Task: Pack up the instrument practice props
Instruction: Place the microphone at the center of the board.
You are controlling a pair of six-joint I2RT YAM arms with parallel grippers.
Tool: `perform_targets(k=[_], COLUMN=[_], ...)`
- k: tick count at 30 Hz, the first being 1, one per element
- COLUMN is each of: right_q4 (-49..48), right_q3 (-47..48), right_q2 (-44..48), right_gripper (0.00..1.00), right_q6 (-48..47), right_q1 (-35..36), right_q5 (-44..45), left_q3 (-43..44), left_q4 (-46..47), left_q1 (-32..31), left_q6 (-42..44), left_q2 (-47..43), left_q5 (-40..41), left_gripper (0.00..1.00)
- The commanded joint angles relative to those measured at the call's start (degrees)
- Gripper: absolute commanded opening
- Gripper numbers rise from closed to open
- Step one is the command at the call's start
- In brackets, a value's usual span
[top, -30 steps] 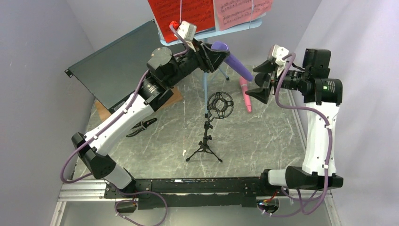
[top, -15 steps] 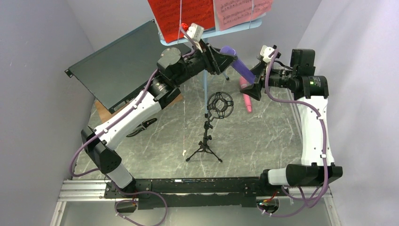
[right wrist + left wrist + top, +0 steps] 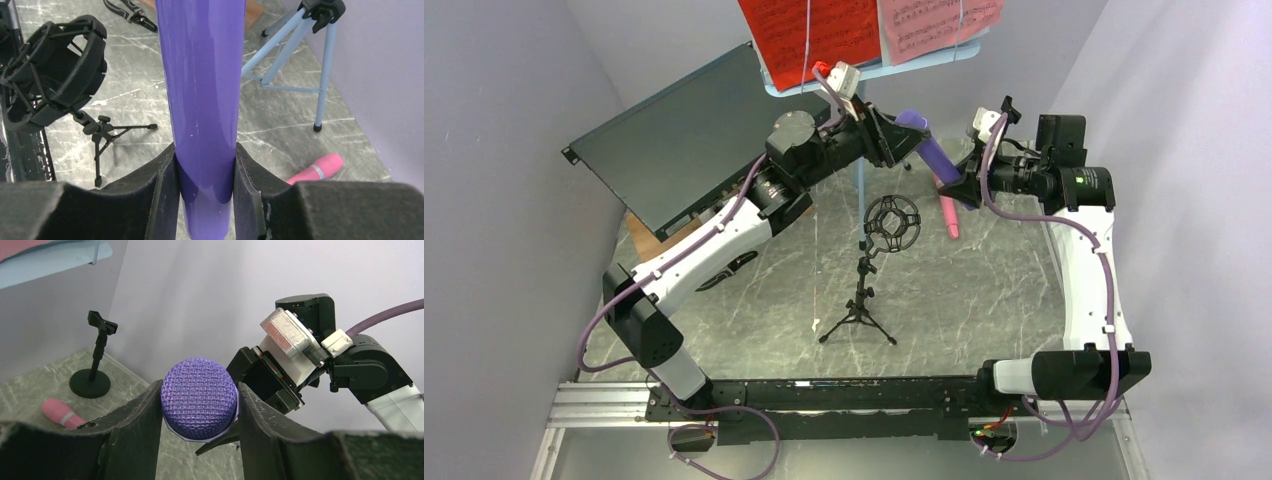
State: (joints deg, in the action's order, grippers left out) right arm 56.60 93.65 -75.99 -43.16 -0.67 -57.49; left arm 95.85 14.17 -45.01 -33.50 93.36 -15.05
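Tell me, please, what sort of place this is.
Probably a robot test cell, not a music room: the left arm and right arm are bolted to a rail at a marble-patterned table, plain walls close it in, and a music rack stands as a prop.

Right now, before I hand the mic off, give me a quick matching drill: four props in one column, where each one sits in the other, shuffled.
Things:
1. purple microphone
2. pink microphone
3. tripod mic stand
4. red sheet music

Places:
A. lying on the table
B. up on the blue rack
C. gripped by left gripper and right gripper
D. standing upright mid-table

Pairs: 1-C, 2-A, 3-D, 4-B
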Motion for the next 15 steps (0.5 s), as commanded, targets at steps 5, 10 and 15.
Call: perform_targets(k=[5,10,15], right_q4=[-2.7,-9.2,-19.7], right_q3=[-6.7,-17.0,-26.9], right_q2=[3.0,7.0,9.7], right_gripper=[0.0,0.0,0.0], right_q6=[-0.3,4.5,13.5], right_q1=[-5.8,-11.1,-14.3], right_q5=[-9.0,-10.9,-6.4], left_q3=[-4.7,-9.5,-13.6], left_q4=[1.8,0.6,-0.9], left_q1=[0.5,0.6,0.7], left_q6=[2.7,7.0,11.2], left_q2=[-4.8,-9.2,-13.3], left_q5=[3.7,8.1,8.3], left_gripper=[0.72,0.98,0.99])
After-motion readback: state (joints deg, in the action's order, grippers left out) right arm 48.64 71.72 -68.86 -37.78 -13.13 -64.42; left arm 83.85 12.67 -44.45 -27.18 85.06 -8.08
